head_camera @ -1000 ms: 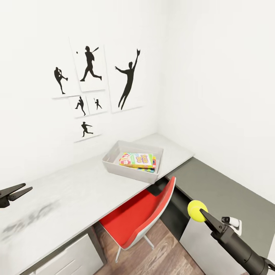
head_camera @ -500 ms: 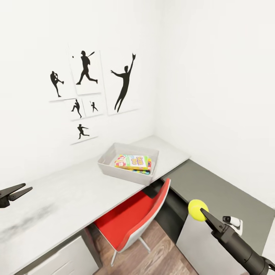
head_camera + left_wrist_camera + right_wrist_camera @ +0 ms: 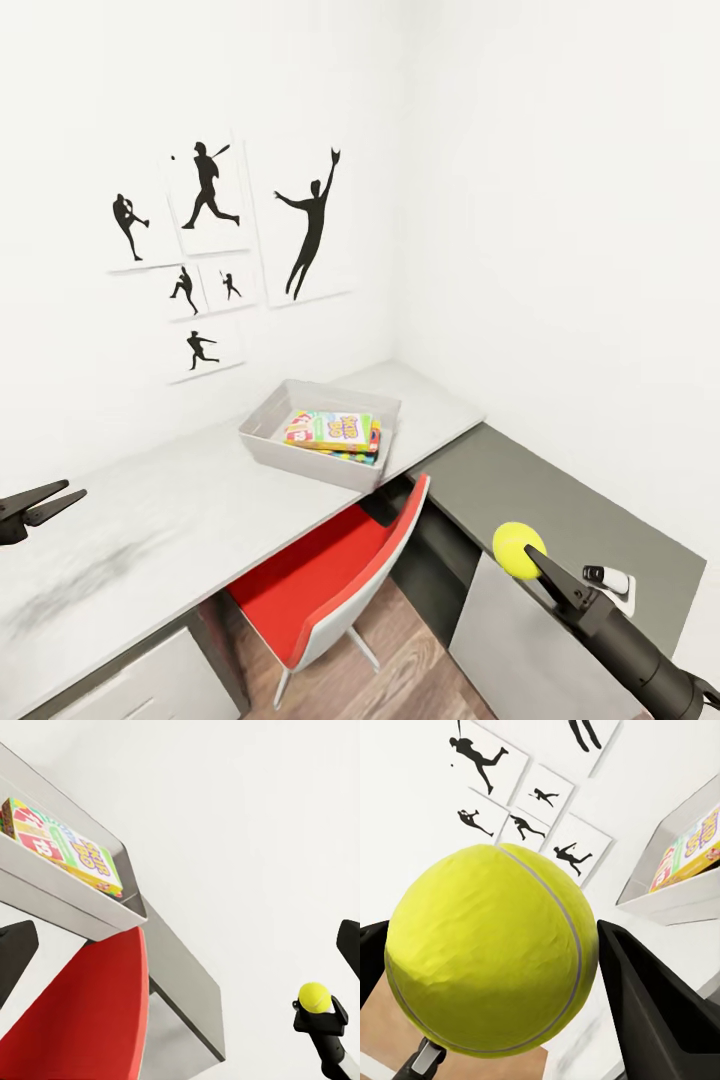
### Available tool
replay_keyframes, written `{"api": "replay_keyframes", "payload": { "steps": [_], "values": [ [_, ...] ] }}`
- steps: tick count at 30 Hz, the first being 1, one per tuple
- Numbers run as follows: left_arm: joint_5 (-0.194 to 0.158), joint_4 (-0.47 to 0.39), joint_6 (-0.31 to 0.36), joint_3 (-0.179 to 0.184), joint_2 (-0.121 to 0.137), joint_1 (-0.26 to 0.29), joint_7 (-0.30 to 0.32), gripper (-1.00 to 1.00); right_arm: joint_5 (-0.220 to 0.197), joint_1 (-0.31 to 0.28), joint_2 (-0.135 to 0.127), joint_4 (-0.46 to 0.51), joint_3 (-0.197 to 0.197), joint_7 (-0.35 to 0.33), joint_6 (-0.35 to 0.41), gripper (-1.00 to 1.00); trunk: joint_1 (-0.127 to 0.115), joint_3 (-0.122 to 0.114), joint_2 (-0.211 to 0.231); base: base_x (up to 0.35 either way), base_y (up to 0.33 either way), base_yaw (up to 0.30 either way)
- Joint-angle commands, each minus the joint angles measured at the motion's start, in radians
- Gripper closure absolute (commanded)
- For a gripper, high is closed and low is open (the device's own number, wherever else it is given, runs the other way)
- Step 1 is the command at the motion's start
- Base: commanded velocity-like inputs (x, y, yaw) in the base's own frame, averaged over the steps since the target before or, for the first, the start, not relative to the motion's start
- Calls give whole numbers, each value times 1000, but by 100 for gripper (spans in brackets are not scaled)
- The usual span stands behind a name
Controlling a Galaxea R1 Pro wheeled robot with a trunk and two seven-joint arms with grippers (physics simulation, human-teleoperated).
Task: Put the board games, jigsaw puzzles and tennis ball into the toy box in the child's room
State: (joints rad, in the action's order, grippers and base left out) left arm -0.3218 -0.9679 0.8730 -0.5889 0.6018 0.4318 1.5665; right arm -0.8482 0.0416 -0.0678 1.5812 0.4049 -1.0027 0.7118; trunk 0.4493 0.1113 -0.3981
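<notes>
The light-grey toy box (image 3: 262,438) stands on the pale table (image 3: 150,520) near the room's corner. A green-bordered board game (image 3: 335,428) lies on top of a flat colourful stack inside it. I cannot tell whether the jigsaw puzzles are in that stack. My right gripper (image 3: 522,552) is shut on the yellow-green tennis ball (image 3: 516,547), held over the dark cabinet, to the right of the box and nearer to me. The ball (image 3: 487,952) sits between both black fingers (image 3: 652,1005) in the right wrist view. My left gripper (image 3: 48,499) hangs open over the table's left part. The bed is out of view.
A red chair (image 3: 320,580) is tucked under the table just in front of the toy box. A lower dark-grey cabinet (image 3: 560,500) runs along the right wall. Black athlete pictures (image 3: 210,190) hang on the wall behind the table. Wood floor shows below the chair.
The whole picture has slid left and slightly down, so the camera has moved. Both grippers keep their places in the picture, and the right one still holds the ball.
</notes>
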Motion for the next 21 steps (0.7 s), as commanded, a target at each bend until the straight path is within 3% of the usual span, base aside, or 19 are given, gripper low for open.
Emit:
{"api": "replay_keyframes", "payload": {
  "steps": [1,6,21],
  "values": [
    [1,0,11,0,0,1,4,-100,-8,0,0,0,0,1,9,100,1,2,-2,50,-42,0],
    [1,0,11,0,-2,1,4,-100,-8,0,0,0,0,2,9,100,1,2,-2,165,-47,0],
    [1,0,9,0,-4,1,4,-100,-8,0,-1,0,-21,5,9,100,1,1,-2,291,-50,0]
  ]
}}
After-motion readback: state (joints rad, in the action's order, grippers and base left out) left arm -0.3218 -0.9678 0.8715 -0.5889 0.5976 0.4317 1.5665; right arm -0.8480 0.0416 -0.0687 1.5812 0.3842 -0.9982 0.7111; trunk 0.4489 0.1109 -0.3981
